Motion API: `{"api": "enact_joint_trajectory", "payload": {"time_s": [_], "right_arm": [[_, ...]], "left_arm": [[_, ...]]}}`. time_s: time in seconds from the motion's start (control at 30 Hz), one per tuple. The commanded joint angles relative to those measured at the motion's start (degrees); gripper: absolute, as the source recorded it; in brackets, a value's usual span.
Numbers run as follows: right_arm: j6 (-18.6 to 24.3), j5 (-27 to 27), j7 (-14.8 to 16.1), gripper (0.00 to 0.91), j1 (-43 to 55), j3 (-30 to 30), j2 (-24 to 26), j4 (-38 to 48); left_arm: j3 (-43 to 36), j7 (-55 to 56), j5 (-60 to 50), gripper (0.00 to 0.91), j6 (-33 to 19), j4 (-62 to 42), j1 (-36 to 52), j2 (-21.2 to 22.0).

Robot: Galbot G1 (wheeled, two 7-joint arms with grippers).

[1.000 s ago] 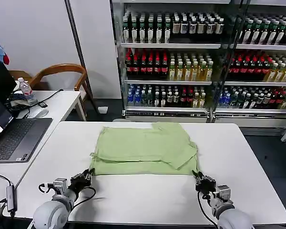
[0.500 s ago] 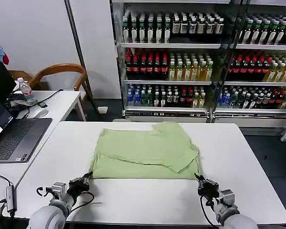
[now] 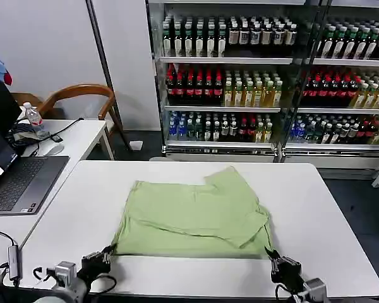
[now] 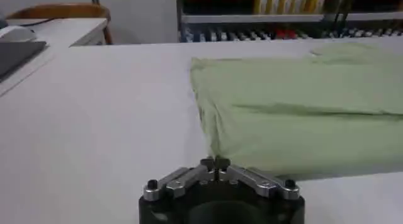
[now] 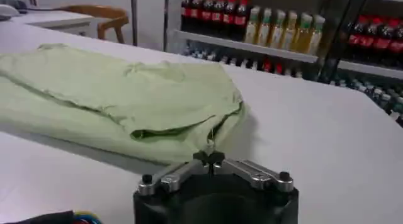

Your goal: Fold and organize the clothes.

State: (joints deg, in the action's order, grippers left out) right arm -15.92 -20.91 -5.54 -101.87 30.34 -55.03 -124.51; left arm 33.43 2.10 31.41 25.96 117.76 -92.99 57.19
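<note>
1. Both grippers are dragging the polo shirt (image 3: 192, 214) nearer the table's (image 3: 328, 214) front edge.
2. Left gripper (image 3: 104, 257) and right gripper (image 3: 275, 257) are pinching its near corners (fingers clamped shut).
3. Bare tabletop is lying open either side.

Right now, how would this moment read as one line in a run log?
left gripper: shut on green shirt near-left corner | right gripper: shut on near-right corner | dragging shirt across white table

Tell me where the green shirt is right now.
In the head view, the green shirt lies flat in the middle of the white table, its near corners pinched by the left hand and right hand at the table's front edge.
</note>
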Motion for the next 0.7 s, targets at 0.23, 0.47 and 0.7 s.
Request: {"api": "enact_joint_trajectory", "payload": {"time_s": [0.23,0.47,0.7], "right_arm": [[2.14,3.38,-1.96,0.907,-9.26,3.25,-0.69,-4.46],[3.69,6.12,-1.26,0.907,-10.58,5.14,-0.04,-6.57],[2.85,0.03,1.43,0.907,-6.09,9.85,3.77,-8.56]], "left_arm": [[2.67,1.45,-2.39,0.907,-0.93,8.52,-12.96,-1.70],[5.12,2.21,2.62,0.907,2.55,10.33,-11.31,-2.67],[8.92,1.91,6.81,0.907,3.55,13.10,-6.08,-5.24]]}}
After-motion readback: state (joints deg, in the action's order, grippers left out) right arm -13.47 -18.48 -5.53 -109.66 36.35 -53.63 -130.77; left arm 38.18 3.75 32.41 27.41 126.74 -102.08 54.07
